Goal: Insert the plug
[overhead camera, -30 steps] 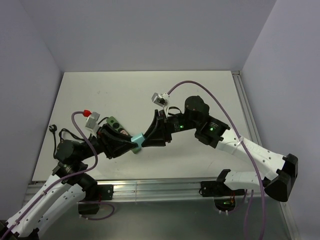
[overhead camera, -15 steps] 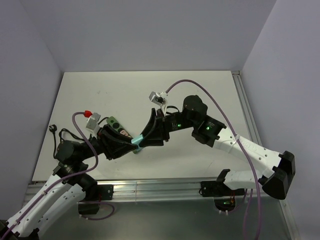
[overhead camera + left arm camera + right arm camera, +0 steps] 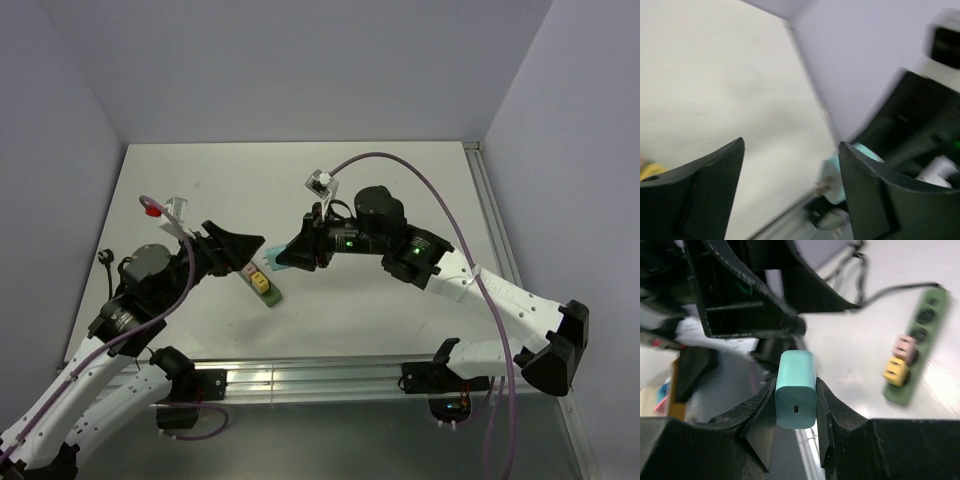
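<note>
You have the right gripper [image 3: 292, 254] clamped on the teal plug [image 3: 795, 390] – raised just right of the power strip [image 3: 262, 283], clear of it | left gripper [image 3: 790, 192] spread wide, just left of the strip | yellow adapter [image 3: 895, 369] and pink adapter [image 3: 905, 346] sit in it

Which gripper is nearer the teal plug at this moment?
Right. The right gripper clamps the teal plug between its fingers; the left gripper is open beside it, not touching.

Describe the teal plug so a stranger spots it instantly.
Above the white table, follow the right arm to its black gripper. It pinches a boxy teal plug. Unlike the pink plug and yellow plug seated in the green power strip, it is unplugged.
</note>
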`<act>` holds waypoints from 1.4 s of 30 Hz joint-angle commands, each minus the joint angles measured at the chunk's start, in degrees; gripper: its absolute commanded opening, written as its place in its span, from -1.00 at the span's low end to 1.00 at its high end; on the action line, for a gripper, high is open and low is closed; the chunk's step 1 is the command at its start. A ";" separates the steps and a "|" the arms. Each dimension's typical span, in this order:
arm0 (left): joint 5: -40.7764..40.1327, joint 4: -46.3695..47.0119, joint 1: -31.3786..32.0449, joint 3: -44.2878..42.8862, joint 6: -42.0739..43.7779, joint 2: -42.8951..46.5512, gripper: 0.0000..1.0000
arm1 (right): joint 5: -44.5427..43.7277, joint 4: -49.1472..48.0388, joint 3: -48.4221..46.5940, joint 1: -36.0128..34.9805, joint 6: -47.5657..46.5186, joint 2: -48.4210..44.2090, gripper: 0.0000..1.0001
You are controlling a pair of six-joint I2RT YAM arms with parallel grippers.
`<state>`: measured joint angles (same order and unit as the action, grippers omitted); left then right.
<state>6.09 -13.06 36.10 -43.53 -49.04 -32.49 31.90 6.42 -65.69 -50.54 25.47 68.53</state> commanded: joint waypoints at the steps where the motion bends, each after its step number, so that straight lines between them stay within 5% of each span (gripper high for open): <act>1: -21.89 -13.84 -0.32 -1.21 1.84 -2.49 0.66 | -14.28 6.59 -2.78 -0.70 -2.10 0.81 -1.00; 8: -30.34 -10.67 -4.01 -1.64 0.25 -6.35 0.91 | -30.49 16.60 -7.78 -0.70 -2.09 7.74 -1.00; 14: -20.08 -7.95 -16.39 -6.56 2.80 -19.00 0.90 | -31.81 19.95 -11.30 -0.70 -1.22 12.58 -1.00; 20: -8.64 -1.45 -31.69 -7.54 3.15 -29.55 0.20 | -31.81 21.09 -13.06 -0.78 -1.30 13.56 -1.00; 25: -8.20 0.40 -35.83 -11.48 6.40 -40.79 -0.99 | -31.81 20.74 -12.44 -0.78 -1.39 13.29 -1.00; 33: -3.80 3.47 -35.92 -16.76 7.47 -57.31 -0.99 | -30.67 20.04 -12.01 -0.78 -0.95 14.35 -1.00; 42: -1.51 12.52 -35.66 -12.39 5.62 -63.05 -0.99 | -29.70 19.25 -14.63 -1.57 -0.51 18.82 -1.00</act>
<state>2.22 -7.42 0.30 -57.93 -42.92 -95.46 2.59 27.73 -76.27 -51.18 24.64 85.45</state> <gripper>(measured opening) 0.010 0.394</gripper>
